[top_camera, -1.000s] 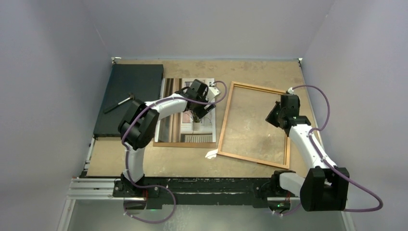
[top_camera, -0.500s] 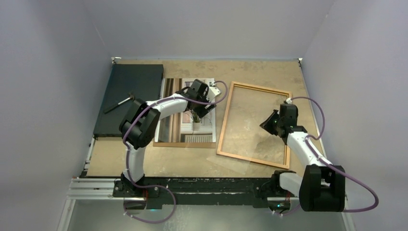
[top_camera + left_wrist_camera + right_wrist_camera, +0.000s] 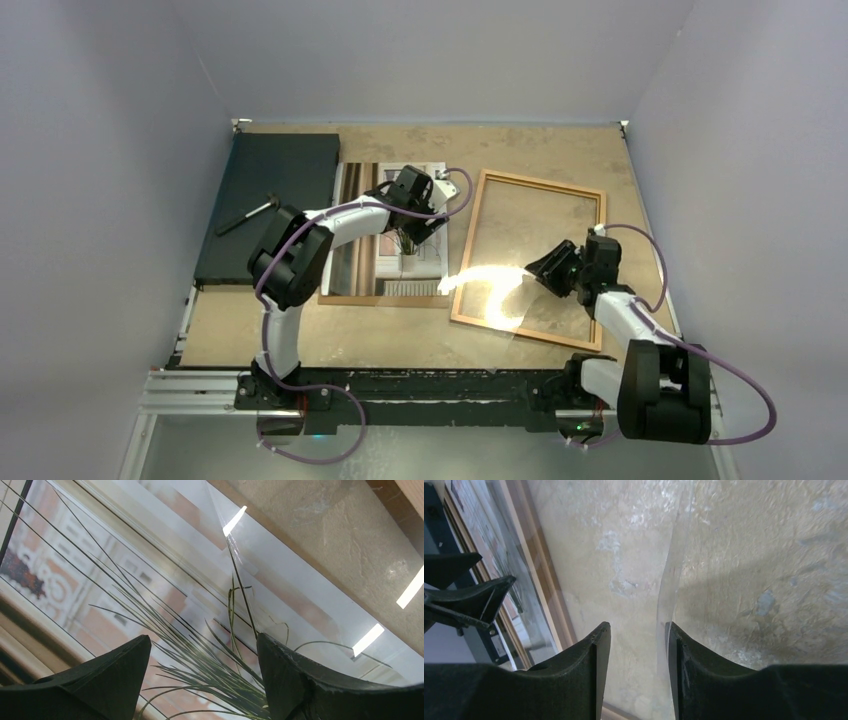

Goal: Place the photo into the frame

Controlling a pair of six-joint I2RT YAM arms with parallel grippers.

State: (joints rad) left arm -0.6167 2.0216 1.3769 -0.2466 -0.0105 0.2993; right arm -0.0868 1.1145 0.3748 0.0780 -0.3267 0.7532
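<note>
The photo (image 3: 408, 240) of a spiky plant lies flat on a brown backing board, left of the frame (image 3: 470, 235). My left gripper (image 3: 422, 226) is open and hovers close over the photo (image 3: 125, 595), its jaws (image 3: 203, 637) wide apart and empty. The orange-brown frame lies flat on the table. My right gripper (image 3: 546, 270) is over the frame's near right part, open. The edge of the clear glass pane (image 3: 671, 580) stands between its jaws (image 3: 638, 625), against the right finger. The pane (image 3: 490, 292) is tilted and glares brightly.
A dark mat (image 3: 265, 180) lies at the back left with a small black tool (image 3: 247, 215) on it. The backing board's near edge (image 3: 385, 299) shows under the photo. The frame's wooden side (image 3: 541, 565) runs left of my right jaws. Grey walls close the table.
My right gripper has moved nearer and leftward and dropped low over the frame. The glass pane has tipped and now throws a bright glare. My left arm has not moved.
</note>
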